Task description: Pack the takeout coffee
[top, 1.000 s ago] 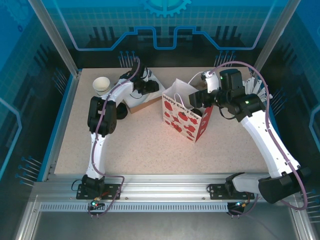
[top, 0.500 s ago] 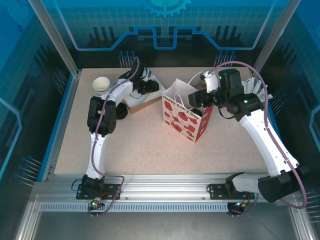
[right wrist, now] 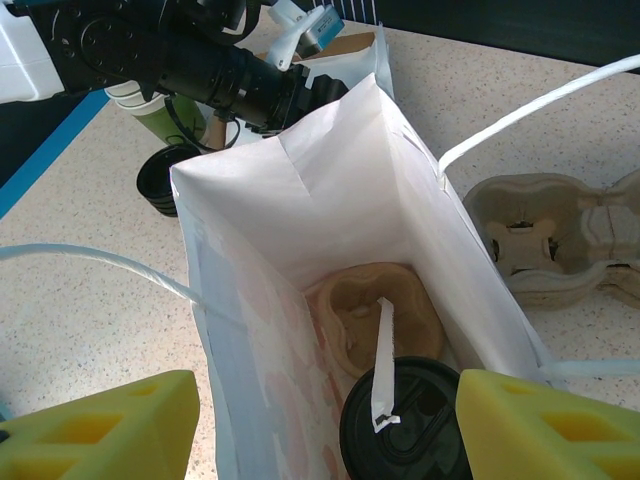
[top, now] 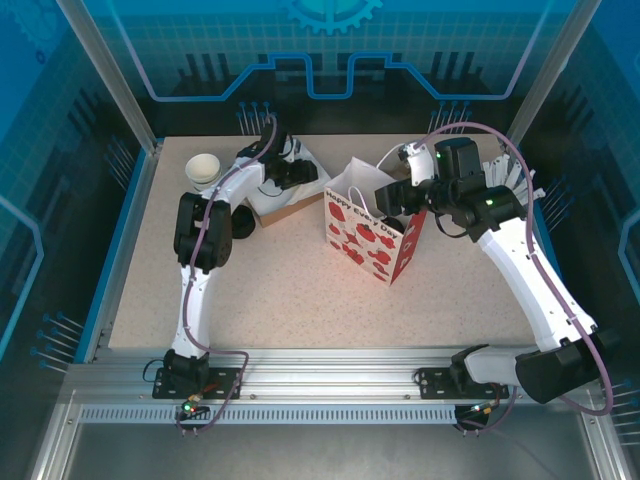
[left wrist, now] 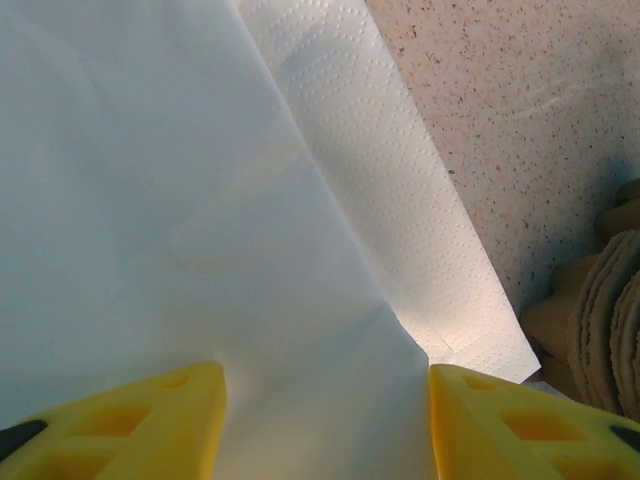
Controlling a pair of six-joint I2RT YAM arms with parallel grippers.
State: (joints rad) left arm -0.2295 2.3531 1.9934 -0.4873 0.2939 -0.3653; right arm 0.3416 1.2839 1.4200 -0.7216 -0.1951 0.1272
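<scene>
The takeout coffee (right wrist: pixel 405 425) stands inside the strawberry-print bag (top: pixel 372 238), and I see just its round black lid with a white strip lying across it. A brown moulded cup carrier (right wrist: pixel 375 310) lies on the bag floor beside it. My right gripper (right wrist: pixel 330 388) hangs open over the bag mouth, one yellow finger outside the left wall and one at the right wall, touching nothing. My left gripper (left wrist: pixel 327 385) is at the back of the table (top: pixel 293 172), open just above white paper napkins (left wrist: pixel 180 200) that bulge up between its fingers.
A stack of white cups (top: pixel 203 170) and black lids (top: pixel 240 222) sit at the back left. White sticks lie at the back right. Spare cardboard carriers (right wrist: pixel 560 235) lie to the bag's right. The bag's white handles (right wrist: pixel 530 100) arch over its mouth.
My left gripper's jaws have spread wider over the napkins. The right arm and the bag have stayed put.
</scene>
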